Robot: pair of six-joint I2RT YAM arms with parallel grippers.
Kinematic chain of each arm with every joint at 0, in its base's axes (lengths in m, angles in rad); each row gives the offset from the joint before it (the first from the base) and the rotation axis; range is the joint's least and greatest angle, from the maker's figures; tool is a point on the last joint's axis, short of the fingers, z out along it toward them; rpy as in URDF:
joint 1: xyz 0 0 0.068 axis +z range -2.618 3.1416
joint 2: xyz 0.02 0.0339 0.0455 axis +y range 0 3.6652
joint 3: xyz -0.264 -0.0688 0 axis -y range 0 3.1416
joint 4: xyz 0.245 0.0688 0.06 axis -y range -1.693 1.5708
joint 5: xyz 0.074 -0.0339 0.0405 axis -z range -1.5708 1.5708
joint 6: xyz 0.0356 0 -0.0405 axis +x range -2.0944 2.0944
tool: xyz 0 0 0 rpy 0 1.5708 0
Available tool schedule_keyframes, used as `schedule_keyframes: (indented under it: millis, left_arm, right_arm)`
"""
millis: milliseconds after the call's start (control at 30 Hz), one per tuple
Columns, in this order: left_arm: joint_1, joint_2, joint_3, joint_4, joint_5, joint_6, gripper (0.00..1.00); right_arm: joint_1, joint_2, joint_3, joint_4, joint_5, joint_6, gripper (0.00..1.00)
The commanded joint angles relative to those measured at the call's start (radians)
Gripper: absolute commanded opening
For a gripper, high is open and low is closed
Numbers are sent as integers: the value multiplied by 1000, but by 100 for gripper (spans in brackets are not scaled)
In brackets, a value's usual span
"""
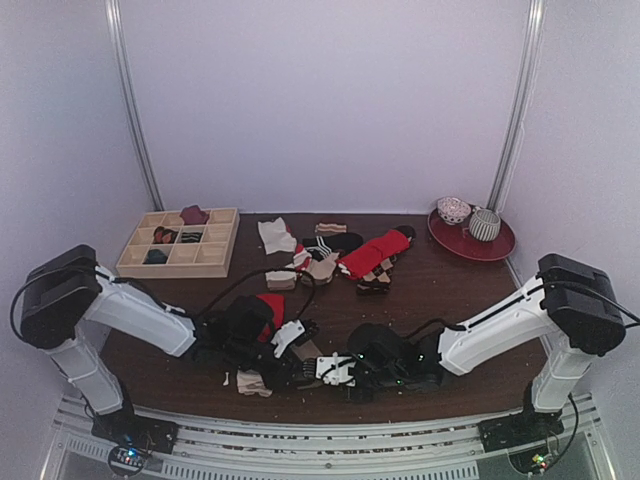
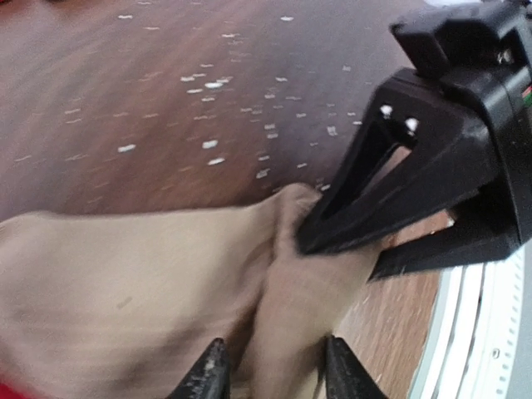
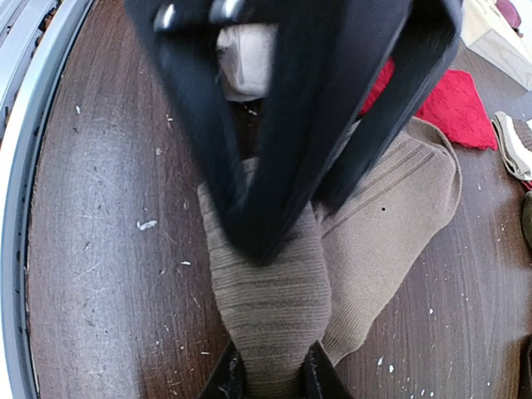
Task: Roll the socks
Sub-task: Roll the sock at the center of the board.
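The tan-brown sock (image 3: pixel 382 224) lies bunched on the dark wooden table near its front edge. My right gripper (image 3: pixel 270 378) is shut on a ribbed fold of it. My left gripper (image 2: pixel 274 374) is closed on the same sock (image 2: pixel 125 283) from the opposite side, and its black fingers (image 3: pixel 274 199) show in the right wrist view. The right gripper's fingers (image 2: pixel 366 208) pinch the sock in the left wrist view. In the top view both grippers, left (image 1: pixel 300 372) and right (image 1: pixel 328 368), meet over the sock (image 1: pixel 252 382). The red sock (image 3: pixel 449 104) lies just behind, partly under the left arm (image 1: pixel 271 305).
A pile of other socks (image 1: pixel 350 255) lies at the middle back. A wooden compartment box (image 1: pixel 180 242) stands at the back left. A red plate (image 1: pixel 495 250) with cups is at the back right. The metal rail (image 3: pixel 25 166) runs along the table's front edge.
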Motion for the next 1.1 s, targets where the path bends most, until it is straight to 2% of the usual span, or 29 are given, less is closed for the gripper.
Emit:
schedule_keyframes:
  millis: [0, 233, 433, 667, 900, 1067]
  left_arm:
    - [36, -132, 11, -214, -163, 25, 40]
    - [69, -171, 12, -257, -234, -13, 39]
    - [70, -17, 144, -249, -211, 21, 25]
    - [70, 94, 221, -221, -162, 45, 24]
    - [69, 252, 239, -203, -161, 67, 21]
    - [69, 289, 241, -173, -153, 77, 19]
  right_arm:
    - [7, -18, 14, -198, 3, 11, 17]
    - [14, -55, -11, -215, 28, 54, 17]
    - [32, -54, -24, -200, 39, 67, 17]
    - [57, -40, -15, -217, 40, 53, 17]
    - [100, 1, 59, -326, 74, 13, 16]
    - [97, 42, 139, -439, 52, -26, 17]
